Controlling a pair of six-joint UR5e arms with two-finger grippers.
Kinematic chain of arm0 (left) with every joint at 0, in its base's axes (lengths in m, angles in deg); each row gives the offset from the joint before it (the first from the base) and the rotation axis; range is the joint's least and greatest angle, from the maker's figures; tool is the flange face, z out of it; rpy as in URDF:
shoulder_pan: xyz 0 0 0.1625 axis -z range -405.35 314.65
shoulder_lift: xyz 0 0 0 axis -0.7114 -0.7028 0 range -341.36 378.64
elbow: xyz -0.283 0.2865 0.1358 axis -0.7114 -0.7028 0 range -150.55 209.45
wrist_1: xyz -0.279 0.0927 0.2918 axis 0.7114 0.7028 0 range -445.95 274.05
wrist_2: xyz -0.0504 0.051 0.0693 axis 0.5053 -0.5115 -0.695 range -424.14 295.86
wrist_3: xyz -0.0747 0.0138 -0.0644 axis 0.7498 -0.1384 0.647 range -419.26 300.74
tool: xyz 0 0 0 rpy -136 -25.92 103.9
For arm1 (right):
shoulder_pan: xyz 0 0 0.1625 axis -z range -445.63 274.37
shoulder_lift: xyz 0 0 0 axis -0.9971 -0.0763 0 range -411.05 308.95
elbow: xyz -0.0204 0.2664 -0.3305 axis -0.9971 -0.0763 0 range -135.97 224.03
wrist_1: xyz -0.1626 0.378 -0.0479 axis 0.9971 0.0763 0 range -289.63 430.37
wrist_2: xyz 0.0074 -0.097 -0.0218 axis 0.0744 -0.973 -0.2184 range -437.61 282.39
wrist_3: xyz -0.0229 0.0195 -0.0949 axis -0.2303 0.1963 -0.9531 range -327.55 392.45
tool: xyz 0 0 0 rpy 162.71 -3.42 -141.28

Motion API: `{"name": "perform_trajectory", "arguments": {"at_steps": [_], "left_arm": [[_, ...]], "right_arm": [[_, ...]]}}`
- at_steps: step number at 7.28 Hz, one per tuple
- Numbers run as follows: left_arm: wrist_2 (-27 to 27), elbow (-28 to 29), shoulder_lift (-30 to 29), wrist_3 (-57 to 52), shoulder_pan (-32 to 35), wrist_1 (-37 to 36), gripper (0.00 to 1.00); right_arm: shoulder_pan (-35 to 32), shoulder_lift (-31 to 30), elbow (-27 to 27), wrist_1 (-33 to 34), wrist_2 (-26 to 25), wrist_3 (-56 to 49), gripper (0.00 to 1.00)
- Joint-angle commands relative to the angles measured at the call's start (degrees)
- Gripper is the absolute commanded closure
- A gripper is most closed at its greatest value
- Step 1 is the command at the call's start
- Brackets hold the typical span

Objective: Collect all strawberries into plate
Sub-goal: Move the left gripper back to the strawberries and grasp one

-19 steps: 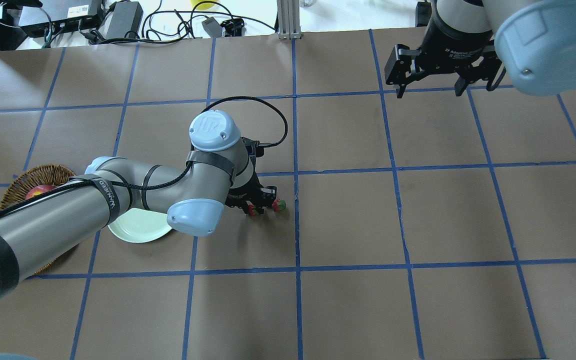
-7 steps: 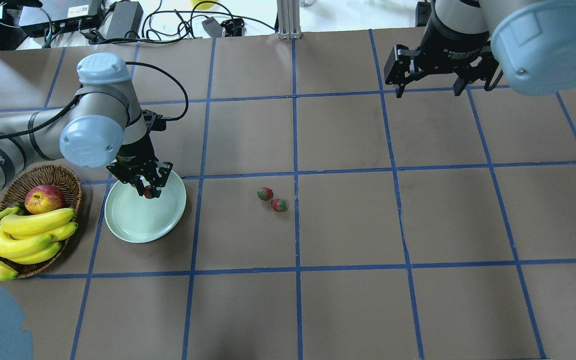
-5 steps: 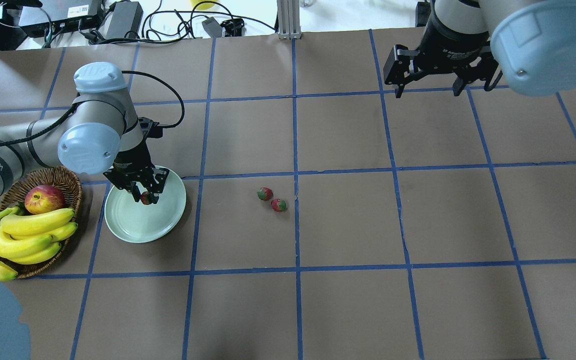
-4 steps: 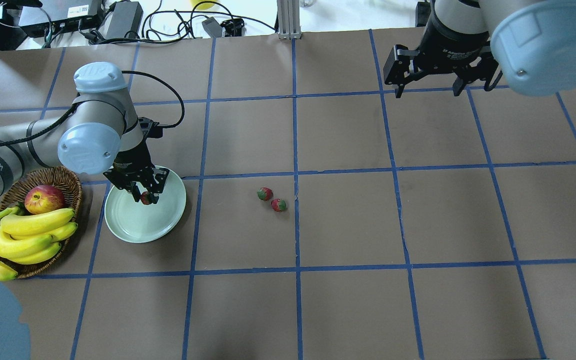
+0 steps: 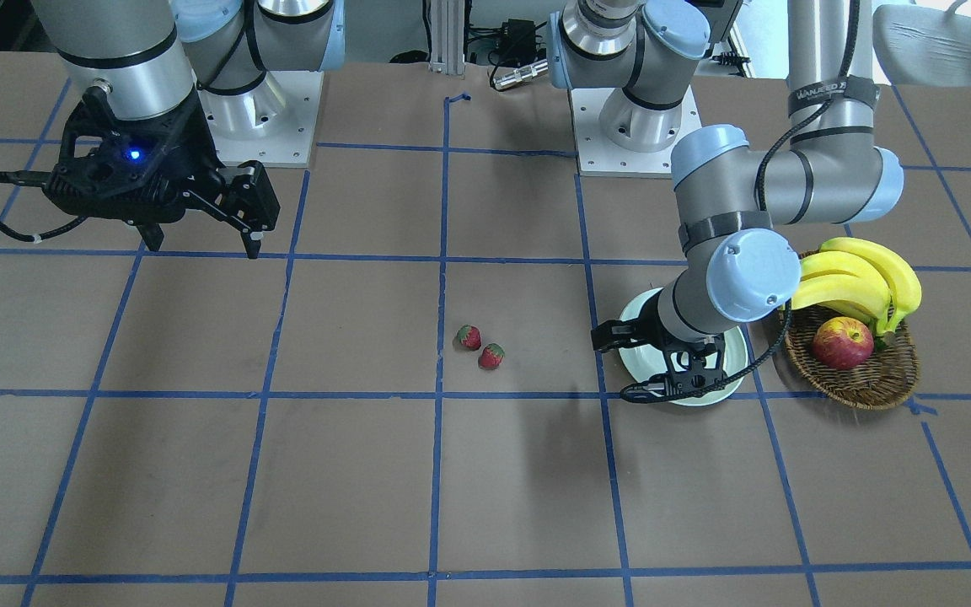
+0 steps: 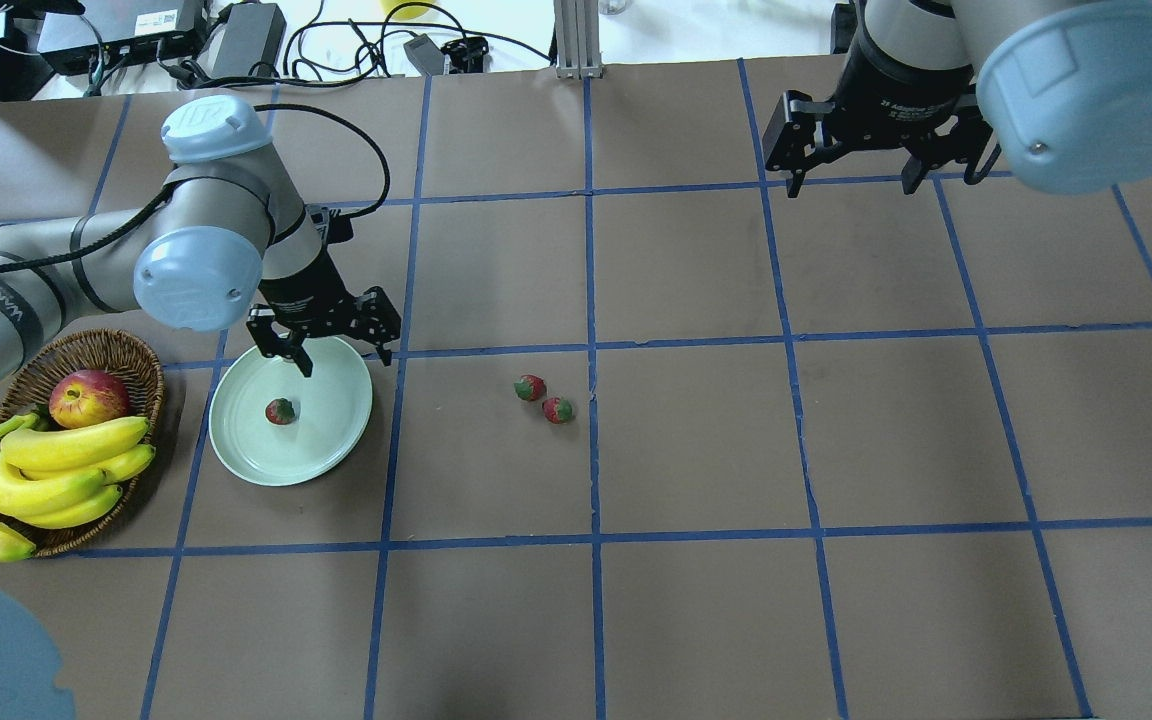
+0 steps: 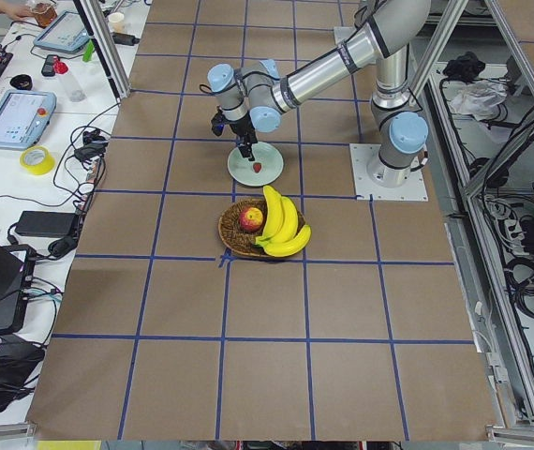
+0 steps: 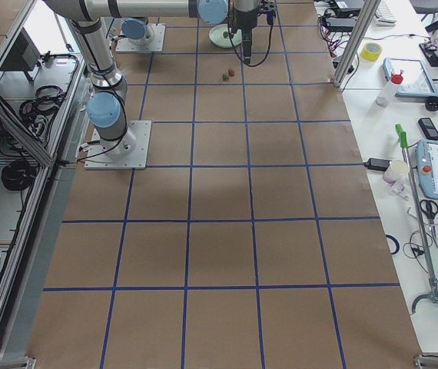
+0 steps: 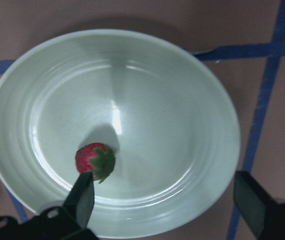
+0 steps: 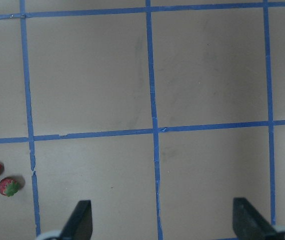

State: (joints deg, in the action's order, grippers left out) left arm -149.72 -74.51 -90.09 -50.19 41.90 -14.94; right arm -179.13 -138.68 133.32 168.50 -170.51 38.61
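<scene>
One strawberry (image 6: 279, 411) lies in the pale green plate (image 6: 336, 445); the left wrist view shows this strawberry (image 9: 95, 161) on its side in the plate (image 9: 202, 100). My left gripper (image 6: 346, 352) is open and empty, just above the plate's far rim. Two more strawberries (image 6: 530, 387) (image 6: 558, 409) lie side by side on the brown table right of the plate. They also show in the front view (image 5: 469, 337) (image 5: 491, 356). My right gripper (image 6: 851, 180) is open and empty, high over the far right of the table.
A wicker basket (image 6: 116, 345) with an apple (image 6: 88, 397) and bananas (image 6: 56, 460) stands just left of the plate. Cables and electronics lie beyond the table's far edge. Blue tape marks a grid on the table.
My left gripper carried one strawberry from the table's middle to the plate, opened, let it go, and has lifted off towards the right. The right arm has hardly moved.
</scene>
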Motion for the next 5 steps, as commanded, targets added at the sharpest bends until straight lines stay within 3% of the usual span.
{"name": "perform_trajectory", "arguments": {"at_steps": [1, 5], "left_arm": [[12.2, 0.8, -1.4, 22.8, 3.9, -5.0, 0.00], [13.2, 0.7, -8.2, 34.2, 9.6, -16.7, 0.00]], "right_arm": [[-0.2, -0.1, 0.0, 0.0, 0.0, 0.1, 0.00], [-0.2, 0.0, 0.0, 0.0, 0.0, 0.2, 0.00]]}}
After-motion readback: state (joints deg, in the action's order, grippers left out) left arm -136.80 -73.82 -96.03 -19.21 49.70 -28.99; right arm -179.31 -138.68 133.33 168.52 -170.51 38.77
